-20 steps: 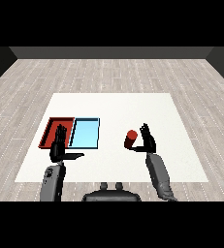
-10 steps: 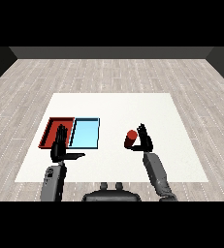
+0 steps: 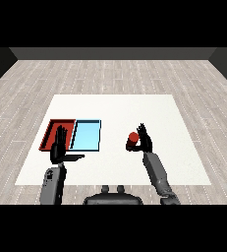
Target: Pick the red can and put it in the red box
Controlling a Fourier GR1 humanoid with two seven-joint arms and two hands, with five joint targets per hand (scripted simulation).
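The fingers of the right hand (image 3: 145, 141) stand straight and spread, with the red can (image 3: 132, 141) upright on the white table (image 3: 134, 106) just beside the palm on its left, not enclosed by any finger. The left hand (image 3: 60, 149) is also open, fingers pointing up and thumb stretched sideways, raised in front of the near edge of the red tray (image 3: 51, 133). The light blue tray (image 3: 86, 136) lies touching the red one on its right, well apart from the can.
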